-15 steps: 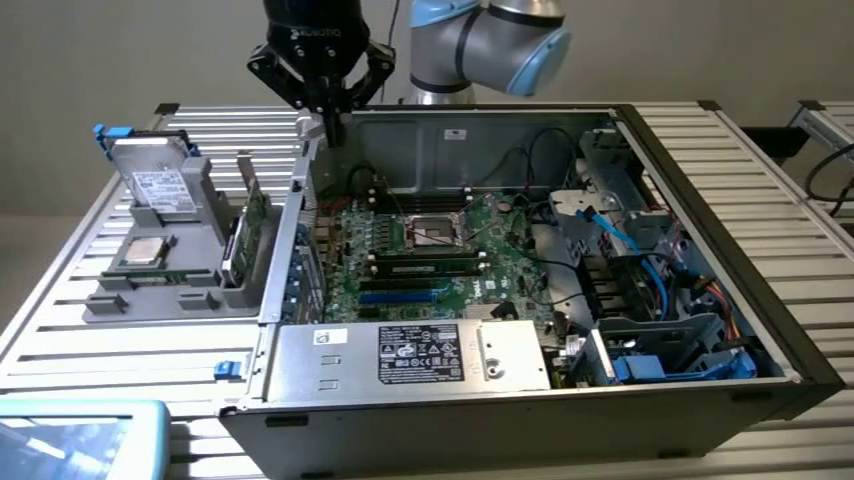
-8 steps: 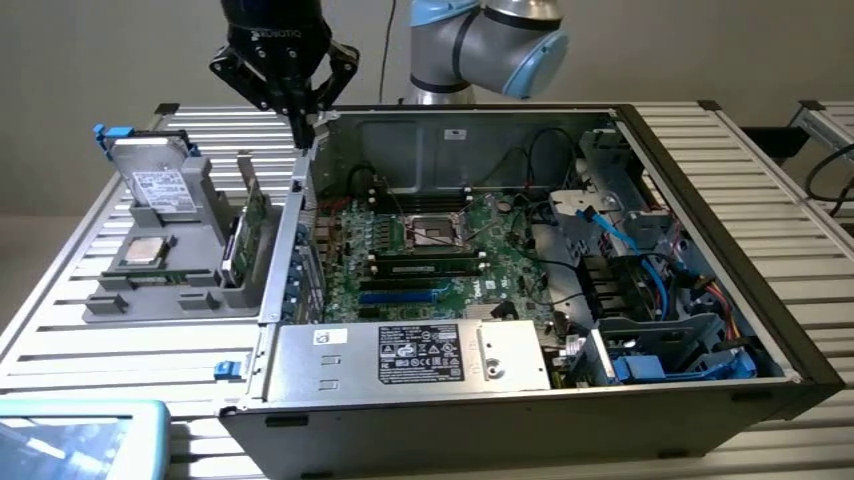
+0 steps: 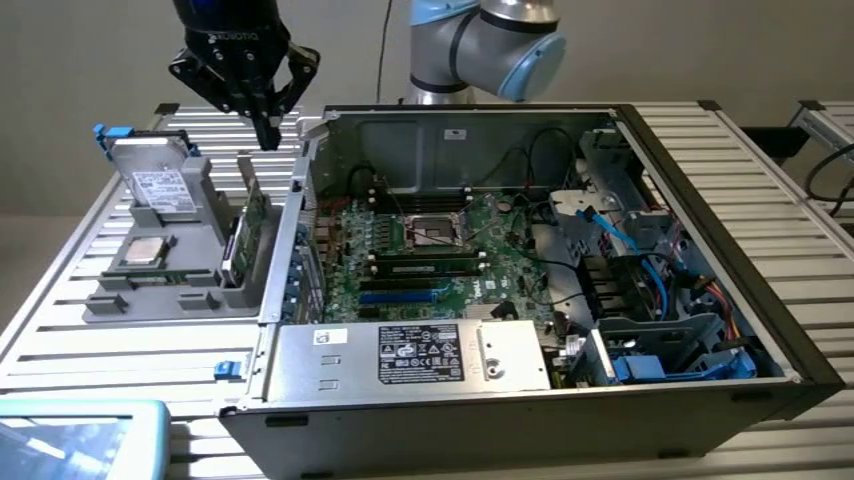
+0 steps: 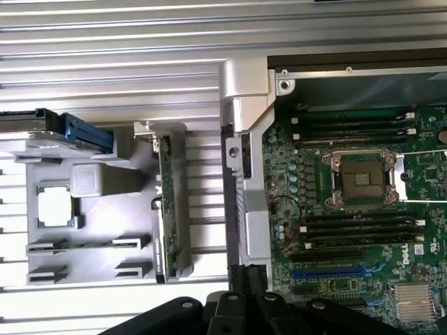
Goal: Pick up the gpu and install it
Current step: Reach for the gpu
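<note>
The tool (image 3: 270, 135) points straight down, its fingers pressed together to a single tip with nothing between them. It hangs well above and to the right of the gpu (image 3: 255, 225) without touching it. The black wrist rises vertically above the tool, and the arm's grey and blue joint (image 3: 481, 40) stands behind the open computer case (image 3: 441, 130). The gpu stands on edge in a slot of the grey holder (image 3: 174, 290), beside the case's outer wall. The holder rests on the slatted worktop (image 3: 80, 330) and also carries a hard drive (image 3: 158, 185) and a processor chip (image 3: 143, 252).
</note>
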`<state>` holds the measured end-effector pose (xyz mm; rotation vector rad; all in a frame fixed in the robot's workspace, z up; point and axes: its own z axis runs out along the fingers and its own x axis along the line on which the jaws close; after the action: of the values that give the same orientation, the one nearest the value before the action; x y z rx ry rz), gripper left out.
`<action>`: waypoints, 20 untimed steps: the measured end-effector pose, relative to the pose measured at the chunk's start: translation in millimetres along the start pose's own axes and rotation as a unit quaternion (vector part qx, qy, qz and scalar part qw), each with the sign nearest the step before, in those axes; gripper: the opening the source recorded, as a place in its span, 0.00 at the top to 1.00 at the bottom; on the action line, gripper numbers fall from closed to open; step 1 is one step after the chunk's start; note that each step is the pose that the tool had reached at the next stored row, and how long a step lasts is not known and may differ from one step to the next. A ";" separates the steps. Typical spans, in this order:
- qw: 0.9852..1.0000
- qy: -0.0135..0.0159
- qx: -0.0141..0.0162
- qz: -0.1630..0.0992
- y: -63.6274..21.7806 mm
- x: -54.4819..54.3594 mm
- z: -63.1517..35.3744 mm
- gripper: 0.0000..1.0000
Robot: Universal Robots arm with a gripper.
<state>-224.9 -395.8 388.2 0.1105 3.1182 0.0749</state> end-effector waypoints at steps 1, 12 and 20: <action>1.000 0.000 0.000 0.000 -0.3 3.8 0.3 0.88; 1.000 0.000 -0.006 0.000 -0.8 38.4 4.2 0.88; 1.000 0.001 -0.009 0.000 6.6 53.1 6.8 0.88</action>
<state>-277.3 -385.1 380.8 0.1105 3.1181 0.1026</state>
